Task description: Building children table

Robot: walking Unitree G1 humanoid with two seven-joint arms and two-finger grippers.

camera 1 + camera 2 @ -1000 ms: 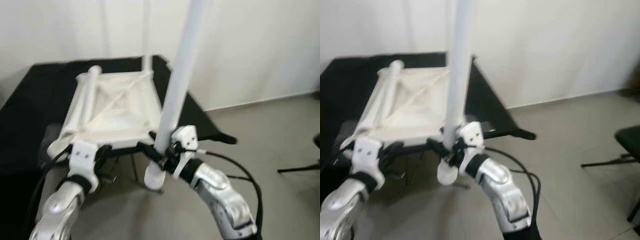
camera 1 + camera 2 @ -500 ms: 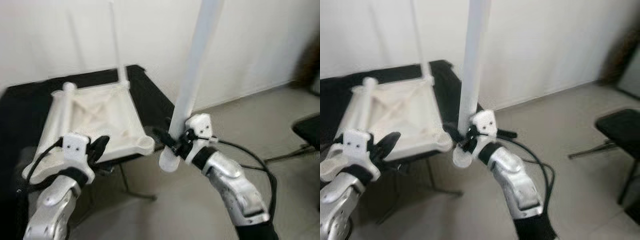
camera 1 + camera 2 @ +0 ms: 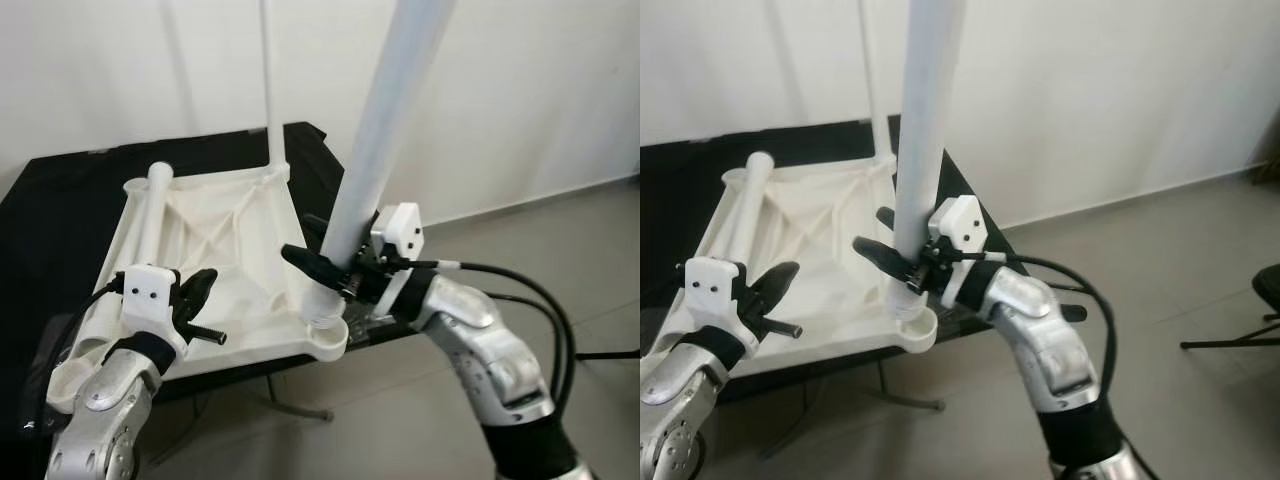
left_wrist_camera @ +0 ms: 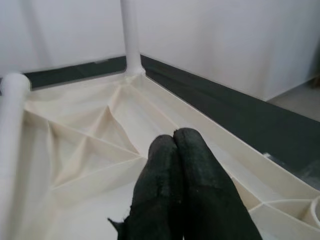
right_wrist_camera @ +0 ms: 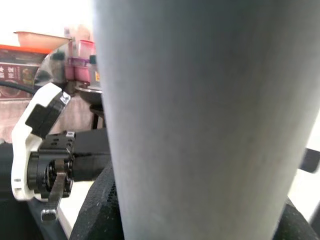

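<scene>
The right gripper [image 3: 318, 262] had its two black fingers clamped around the white table leg [image 3: 375, 150] — a long, thick tube, held low down and tilted a bit off upright. Right below the gripper, the leg's bottom end sat at the round corner socket [image 3: 328, 338] of the upside-down white tabletop [image 3: 215, 270]; whether it was actually seated in the socket I couldn't tell. From the right wrist camera the leg [image 5: 200, 115] took up most of the picture, with black finger pads [image 5: 97, 210] showing at its sides.

The tabletop lay on a black-covered surface [image 3: 60, 220], ribbed underside facing up. Beyond the right gripper, at the far corner, a second leg [image 3: 267, 80] already stood upright. A third leg [image 3: 155, 215] lay flat along the tabletop's far-left edge, just ahead of the left gripper [image 3: 200, 288].

The left gripper hovered over the tabletop's near-left part — fingers [image 4: 185, 170] pressed together, holding nothing, tabletop ribs [image 4: 90, 150] right beneath them.
</scene>
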